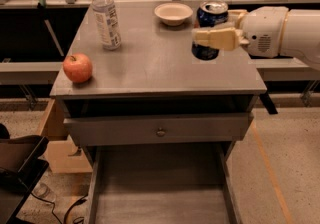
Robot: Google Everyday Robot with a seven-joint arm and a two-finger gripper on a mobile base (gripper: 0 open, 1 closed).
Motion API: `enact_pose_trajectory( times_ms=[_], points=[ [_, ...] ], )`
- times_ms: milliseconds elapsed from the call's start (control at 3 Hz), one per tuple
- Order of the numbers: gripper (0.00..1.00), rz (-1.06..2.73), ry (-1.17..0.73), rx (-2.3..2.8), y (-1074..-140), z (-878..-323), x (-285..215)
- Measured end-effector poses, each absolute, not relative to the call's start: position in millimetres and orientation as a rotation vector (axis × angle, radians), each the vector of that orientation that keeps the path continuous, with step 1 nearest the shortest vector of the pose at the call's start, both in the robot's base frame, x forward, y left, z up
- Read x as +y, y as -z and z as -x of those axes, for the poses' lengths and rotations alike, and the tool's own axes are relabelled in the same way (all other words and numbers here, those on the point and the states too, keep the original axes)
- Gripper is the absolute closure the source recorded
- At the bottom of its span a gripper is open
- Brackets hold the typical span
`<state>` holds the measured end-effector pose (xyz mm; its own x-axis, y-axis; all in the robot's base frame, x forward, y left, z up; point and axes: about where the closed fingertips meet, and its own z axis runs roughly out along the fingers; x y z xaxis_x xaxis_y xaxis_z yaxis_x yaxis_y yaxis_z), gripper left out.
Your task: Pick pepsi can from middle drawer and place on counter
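Item: tool [210,29], two-finger, cream-coloured, carried on a white arm [282,30] that enters from the right edge of the frame, upper right. State: clamped on the pepsi can [211,15], with one finger [217,38] lying across the can's front at mid-height and the other partly visible behind the can's upper right side. Item: pepsi can, dark blue, silver top with pull tab facing up, upright, held over the right rear part of the surface [155,63]; its base is clear of the surface. Brand marking on the can: not readable, the front finger covers the middle band. Item: surface, grey, flat, thin front edge, centre of the frame. Item: clear water bottle [106,18], upright, upper left of the surface; white label with small print, not legible. Item: red apple [77,67], left front corner of the surface, well apart from the can. Item: pale bowl [173,13], rear centre of the surface, just left of the can. Item: grey front panel with a small round knob [160,131], closed, directly under the surface. Item: middle drawer [160,195], pulled out at the bottom centre of the frame, plain grey floor and low side walls showing. Item: cardboard box [52,128], lower left, beside the cabinet.
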<state>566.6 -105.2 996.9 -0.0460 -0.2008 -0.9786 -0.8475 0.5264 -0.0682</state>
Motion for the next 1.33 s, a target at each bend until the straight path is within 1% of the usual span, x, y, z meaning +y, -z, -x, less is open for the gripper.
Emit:
enact_pose_trajectory(
  times_ms=[333,1000,1333],
  points=[
    [1.0,0.858,-0.633,1.575,-998.1,-596.0,-137.0],
    [1.0,0.737,-0.55,1.692,-965.5,-629.1,-196.8],
    [1.0,0.701,-0.561,1.717,-940.0,-642.8,-210.9]
  ],
)
